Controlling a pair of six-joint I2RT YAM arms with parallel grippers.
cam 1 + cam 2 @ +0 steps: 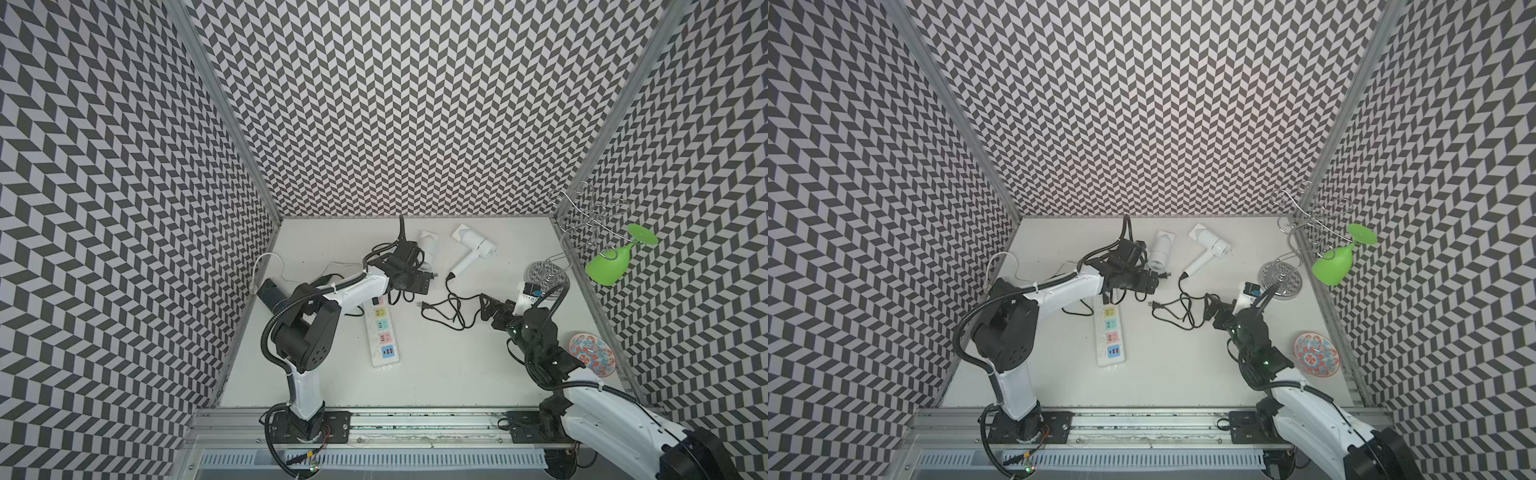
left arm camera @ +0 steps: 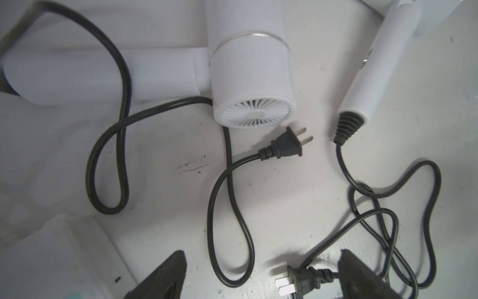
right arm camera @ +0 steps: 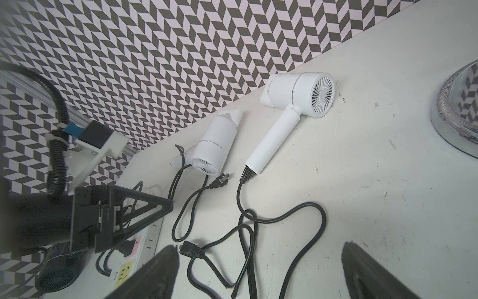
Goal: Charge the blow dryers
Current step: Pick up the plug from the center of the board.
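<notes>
Left arm [image 1: 353,286] is stretched to the table's far middle. Left gripper [image 2: 261,269] hangs low over the cords, jaws wide, holding nothing. Right arm [image 1: 540,336] reaches inward, right gripper [image 3: 258,259] wide and empty.

Dryer A [image 1: 428,244] lies just beyond the left gripper, with dryer B [image 1: 476,245] beside it. Plug A [image 2: 284,145] and plug B [image 2: 300,281] lie loose on the table [image 1: 457,374]. Dark dryer [image 1: 270,294] is partly hidden under the left arm. Strip [image 1: 382,332] lies between the arms.

Rack [image 1: 582,220], green glass [image 1: 609,264] and dish [image 1: 592,355] are near the right arm.
</notes>
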